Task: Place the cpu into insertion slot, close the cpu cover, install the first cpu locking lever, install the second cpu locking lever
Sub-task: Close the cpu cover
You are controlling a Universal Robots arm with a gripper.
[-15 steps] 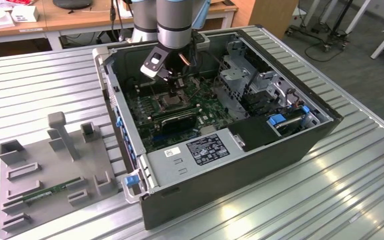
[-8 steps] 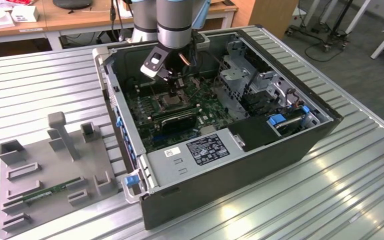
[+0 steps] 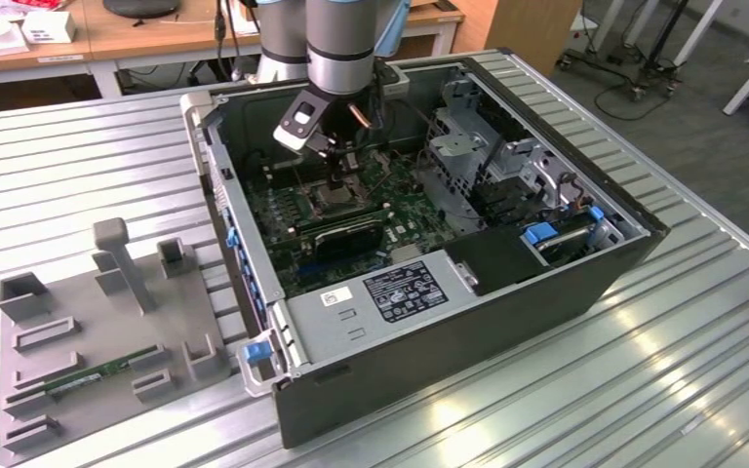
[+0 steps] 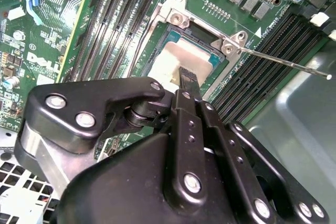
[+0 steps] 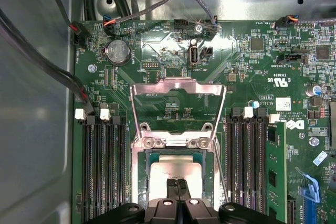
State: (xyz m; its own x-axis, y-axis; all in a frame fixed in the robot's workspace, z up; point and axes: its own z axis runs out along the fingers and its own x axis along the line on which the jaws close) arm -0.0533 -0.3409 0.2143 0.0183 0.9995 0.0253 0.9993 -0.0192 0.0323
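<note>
Hovering right over the insertion slot (image 5: 148,156), the gripper (image 5: 177,182) has its fingers pinched together, tips right at the top of the cpu (image 5: 163,174), which sits flat inside the slot. The cpu cover (image 5: 178,83) stands flipped up, hinged at one edge of the slot, and a thin lever (image 4: 283,62) sticks out unlatched beside it.

A ribbed metal table (image 3: 687,380) carries an open computer case (image 3: 505,322). Just beside it, toward the exterior view's left, rests a grey fixture plate (image 3: 114,336) (a green memory stick (image 3: 101,373) lies on it).

Raised cpu cover (image 5: 178,84), thin lever (image 4: 283,62) — obstacles beside the insertion slot (image 5: 143,174).
</note>
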